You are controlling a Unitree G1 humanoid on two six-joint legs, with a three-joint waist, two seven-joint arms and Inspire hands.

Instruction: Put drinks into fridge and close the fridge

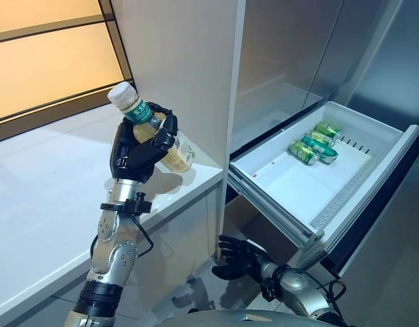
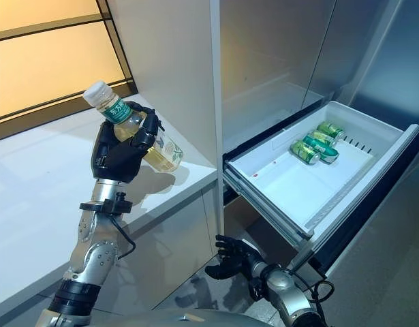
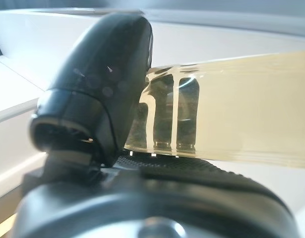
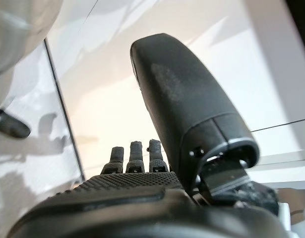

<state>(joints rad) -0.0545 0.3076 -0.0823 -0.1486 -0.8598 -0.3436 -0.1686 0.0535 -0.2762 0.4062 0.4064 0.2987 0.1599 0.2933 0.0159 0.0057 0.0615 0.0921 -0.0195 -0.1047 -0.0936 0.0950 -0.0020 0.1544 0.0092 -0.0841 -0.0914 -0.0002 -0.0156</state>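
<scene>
The left hand [image 1: 137,151] grips a bottle [image 1: 154,133]; only eye views show the fridge drawer's [image 1: 311,187] cans [image 1: 313,144].

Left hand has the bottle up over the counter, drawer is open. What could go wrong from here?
1. The clear plastic bottle of yellow drink with a white cap is held tilted in the left hand; it may slip in transit.
2. The white cabinet wall stands between the bottle and the open white fridge drawer; a direct swing could clip it.
3. Four green cans lie at the drawer's far end; a dropped bottle could knock them.
The right hand hangs open, low beneath the drawer.
</scene>
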